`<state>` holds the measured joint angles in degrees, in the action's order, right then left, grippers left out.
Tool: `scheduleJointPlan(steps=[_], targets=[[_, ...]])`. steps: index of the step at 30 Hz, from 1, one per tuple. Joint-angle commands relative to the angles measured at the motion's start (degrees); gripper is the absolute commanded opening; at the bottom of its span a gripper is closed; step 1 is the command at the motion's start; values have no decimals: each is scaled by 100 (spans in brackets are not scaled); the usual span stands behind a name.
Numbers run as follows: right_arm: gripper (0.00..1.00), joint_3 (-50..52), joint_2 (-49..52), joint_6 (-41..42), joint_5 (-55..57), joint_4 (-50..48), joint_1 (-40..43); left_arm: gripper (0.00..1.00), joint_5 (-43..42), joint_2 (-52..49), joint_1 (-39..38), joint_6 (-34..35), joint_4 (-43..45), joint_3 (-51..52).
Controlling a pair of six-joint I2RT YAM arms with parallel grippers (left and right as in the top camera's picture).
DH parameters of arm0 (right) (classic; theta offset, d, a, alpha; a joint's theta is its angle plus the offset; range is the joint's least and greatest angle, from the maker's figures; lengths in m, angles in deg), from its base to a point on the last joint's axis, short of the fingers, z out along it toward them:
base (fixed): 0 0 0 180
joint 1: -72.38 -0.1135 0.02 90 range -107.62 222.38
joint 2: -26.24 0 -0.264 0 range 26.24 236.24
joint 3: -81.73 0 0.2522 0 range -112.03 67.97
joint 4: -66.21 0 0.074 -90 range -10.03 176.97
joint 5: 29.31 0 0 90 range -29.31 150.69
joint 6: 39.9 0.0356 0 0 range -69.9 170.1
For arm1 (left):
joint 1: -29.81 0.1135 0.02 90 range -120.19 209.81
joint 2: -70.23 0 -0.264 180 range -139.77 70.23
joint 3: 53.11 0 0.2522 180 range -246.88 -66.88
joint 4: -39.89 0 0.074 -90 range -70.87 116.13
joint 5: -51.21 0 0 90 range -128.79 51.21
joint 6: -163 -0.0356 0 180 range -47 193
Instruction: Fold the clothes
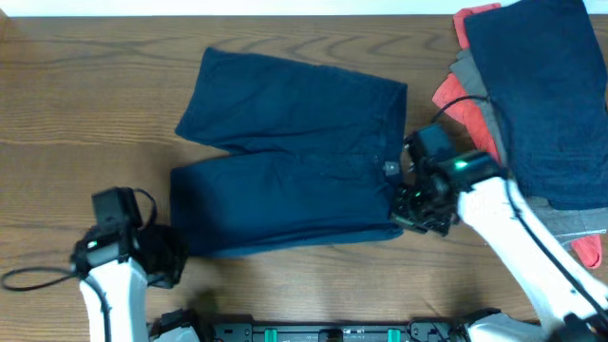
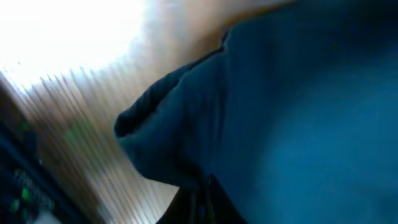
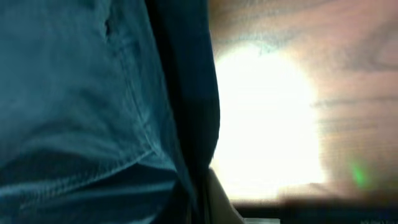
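Dark blue shorts (image 1: 294, 190) lie spread on the wooden table, waistband to the right and legs to the left. My left gripper (image 1: 169, 255) is at the near leg's hem corner. In the left wrist view the hem (image 2: 168, 149) is bunched right over the dark jaws (image 2: 202, 202), which look shut on it. My right gripper (image 1: 410, 211) is at the waistband's near corner. In the right wrist view the waistband edge (image 3: 186, 124) runs down into the jaws (image 3: 202, 199), which look shut on it. The fingertips are mostly hidden by cloth.
A pile of other clothes stands at the back right: a dark blue garment (image 1: 546, 85) on top, with red (image 1: 456, 95) and grey (image 1: 480, 104) pieces under it. Bare wood (image 1: 85, 104) lies left of the shorts. A black cable (image 1: 28, 275) trails by the left arm.
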<state>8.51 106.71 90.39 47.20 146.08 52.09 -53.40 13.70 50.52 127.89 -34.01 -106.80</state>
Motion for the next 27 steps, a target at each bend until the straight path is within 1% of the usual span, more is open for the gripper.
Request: scheduleJointPlan(steps=[1,3,7,9,11,14,18,21,27], targets=[[1,-341,-284,-184,673,422,227,6,516,468,44,-461,-293,-686],[1,-474,-435,-181,713,658,197,5,514,752,44,-671,-533,-1034],[1,-632,-769,-127,732,896,114,6,503,1172,44,-855,-1021,-1596],[1,-667,-951,-85,756,909,116,6,487,1292,42,-973,-1134,-1816],[1,-667,-1043,42,1025,892,125,6,487,1318,44,-992,-1106,-1956],[1,-664,-988,81,1368,785,238,6,485,1231,42,-1012,-645,-1985],[1,-664,-743,33,1412,413,555,6,472,667,-90,-1012,227,-1985],[1,-664,-516,31,1443,63,785,6,474,42,-367,-1012,890,-1985],[1,-664,-81,-129,1519,-734,1193,6,476,-1469,-1088,-1027,2782,-1985]])
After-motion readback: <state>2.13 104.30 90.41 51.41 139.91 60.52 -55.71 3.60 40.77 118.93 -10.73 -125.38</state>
